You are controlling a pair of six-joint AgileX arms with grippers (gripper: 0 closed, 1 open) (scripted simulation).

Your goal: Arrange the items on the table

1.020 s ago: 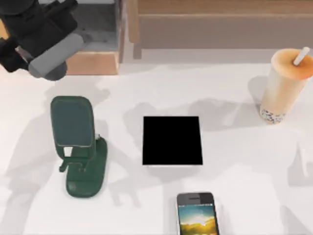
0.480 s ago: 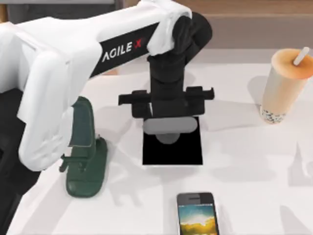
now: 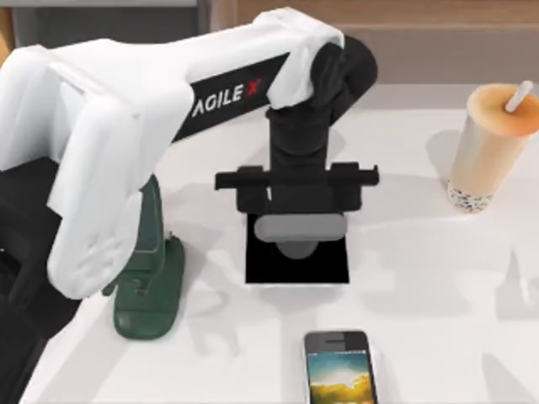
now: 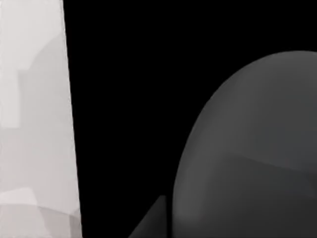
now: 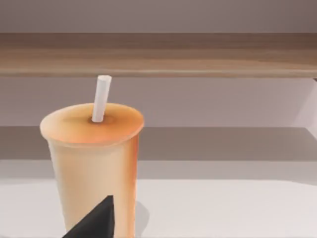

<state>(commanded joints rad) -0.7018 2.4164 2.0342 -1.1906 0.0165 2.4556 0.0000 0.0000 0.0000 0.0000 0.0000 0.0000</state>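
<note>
- Mouse (image 4: 247,148) over black mat (image 3: 296,268) at table (image 3: 421,286) centre, held in left gripper (image 3: 299,231); finger spread impossible to tell
- Rounded, slick, light shell; best pinched across flanks
- Smartphone (image 3: 338,370) at 6 o'clock; cup (image 3: 487,151) at 2 o'clock, top-heavy, facing right wrist

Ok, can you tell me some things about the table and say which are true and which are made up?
1. The cup stands upright with a straw in it. True.
2. The phone lies on the black pad. False: it lies apart, nearer the table's front edge.
3. The left end effector is over the black pad. True.
4. The green stand is beside the cup. False: it is on the left, the cup far right.
</note>
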